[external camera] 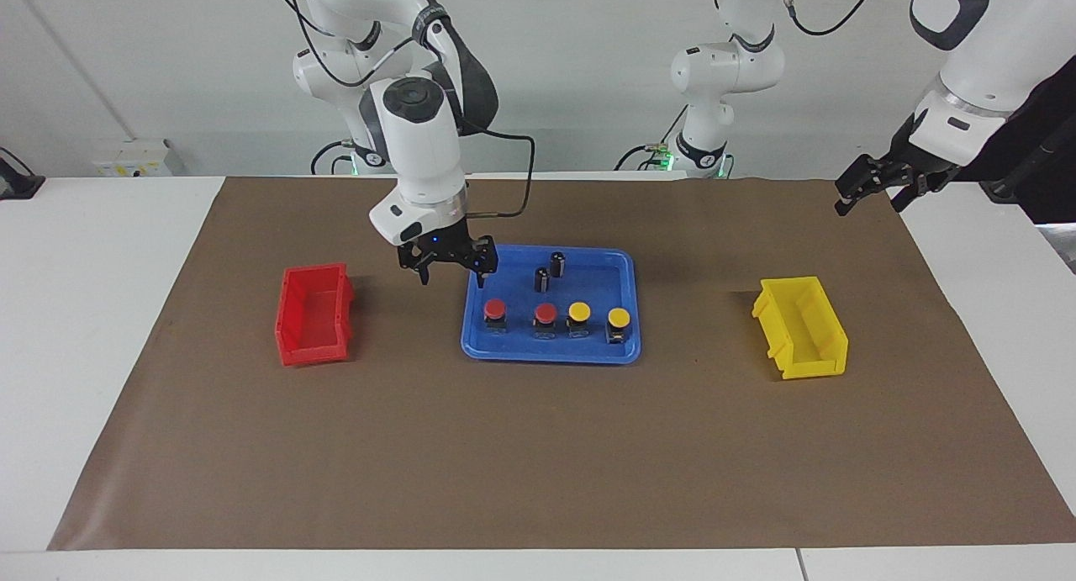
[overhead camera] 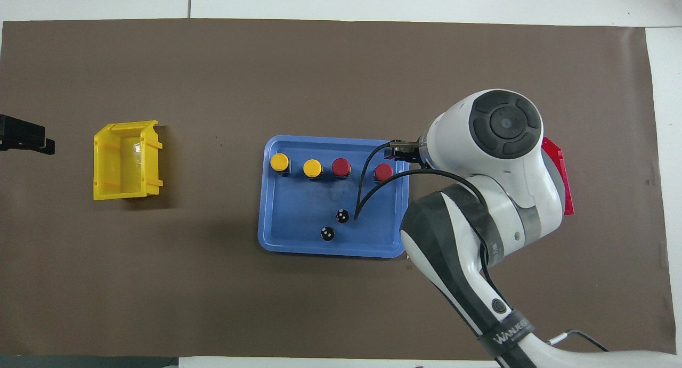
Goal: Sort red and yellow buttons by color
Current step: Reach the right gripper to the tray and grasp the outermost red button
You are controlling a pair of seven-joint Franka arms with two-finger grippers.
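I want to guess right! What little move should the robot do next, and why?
Probably lower the open right pincer onto the nearest red button. It hangs just over the blue tray's edge beside that button, empty, and all four buttons sit unsorted in the tray.

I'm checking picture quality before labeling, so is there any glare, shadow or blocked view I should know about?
Overhead view: the right arm covers most of the red bin; a bright glint sits inside the yellow bin. Facing view: the right tool hides the blue tray's back left corner but none of the buttons, and soft shadows fall beside both bins and the tray; the right tool hangs over the tray's edge.
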